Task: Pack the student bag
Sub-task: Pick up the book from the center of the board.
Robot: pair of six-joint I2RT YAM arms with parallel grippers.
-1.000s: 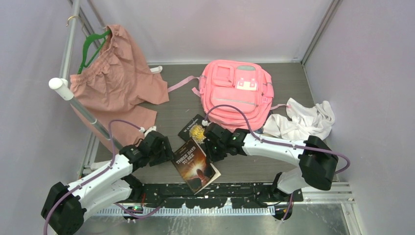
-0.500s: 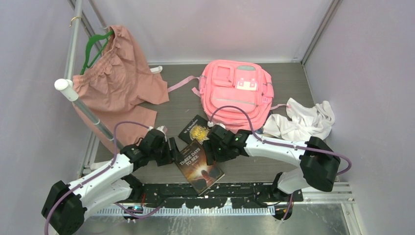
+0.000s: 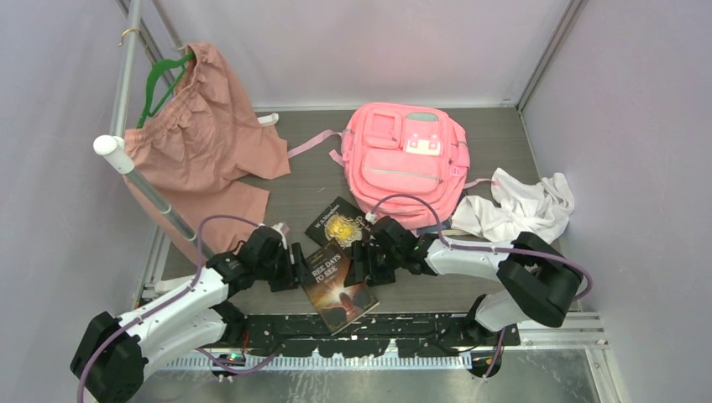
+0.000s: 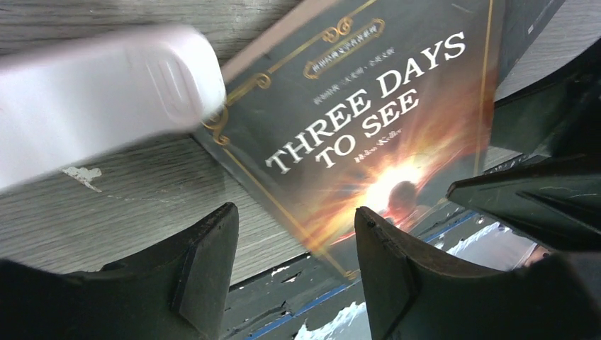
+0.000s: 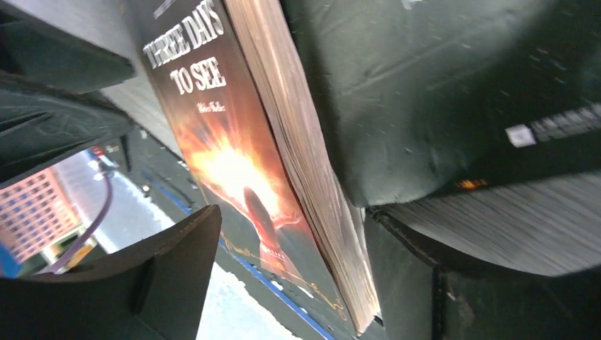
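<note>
The student bag, a bright pink backpack, lies flat at the back of the table, apart from both grippers. A dark book titled "Three Days to See" lies near the front edge. My left gripper stands open at the book's left edge; in the left wrist view the cover reaches past the gap of that gripper. My right gripper is open at the book's right side. Its wrist view shows the page edge close to one finger of the right gripper.
A second dark book lies just behind the first, partly under the right gripper. A white cloth is bunched at the right. A dusty-pink garment hangs from a green hanger on the slanted rack pole at the left.
The right gripper has opened and moved down to the book's right side. The left gripper has closed in on the book's left edge. The book has turned slightly.
</note>
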